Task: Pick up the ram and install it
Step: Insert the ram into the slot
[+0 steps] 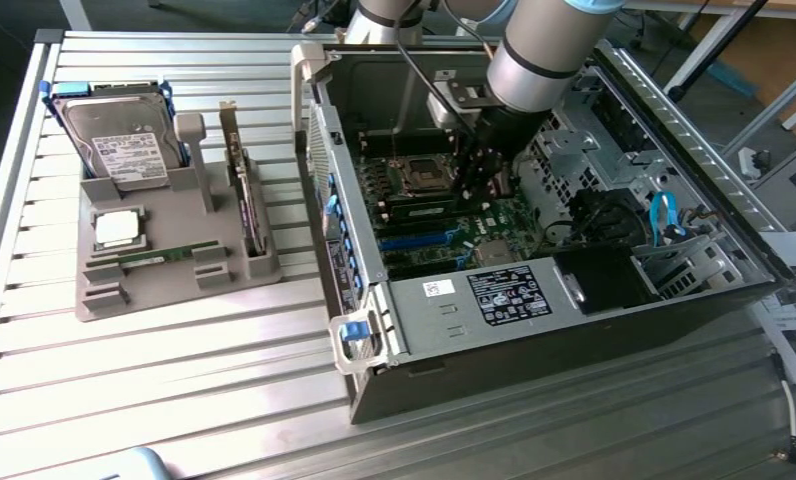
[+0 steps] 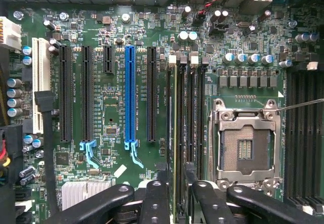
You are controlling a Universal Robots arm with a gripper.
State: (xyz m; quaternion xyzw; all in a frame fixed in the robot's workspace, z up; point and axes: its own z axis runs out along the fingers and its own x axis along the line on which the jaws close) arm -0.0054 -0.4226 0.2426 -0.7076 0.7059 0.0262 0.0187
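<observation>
The black gripper (image 2: 177, 191) hangs low inside the computer case (image 1: 371, 330), jaws partly open and holding nothing. Between them a ram (image 2: 176, 133) stands on its edge in a slot. A second green stick (image 1: 151, 257) lies in the grey tray (image 1: 171, 300) on the worktop (image 1: 171, 400). I think a ram is light, thin, stiff and easy to break, so its long edges are the best place to hold it. The slots are crowded and the metal socket (image 2: 245, 143) is near. The only free room is above.

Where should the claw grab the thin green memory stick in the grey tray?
Probably the bare middle of the thin green memory stick, pinching its two long sides, coming straight down from above. Its ends sit in the grey plastic tray's holders, leaving only the middle free.
</observation>
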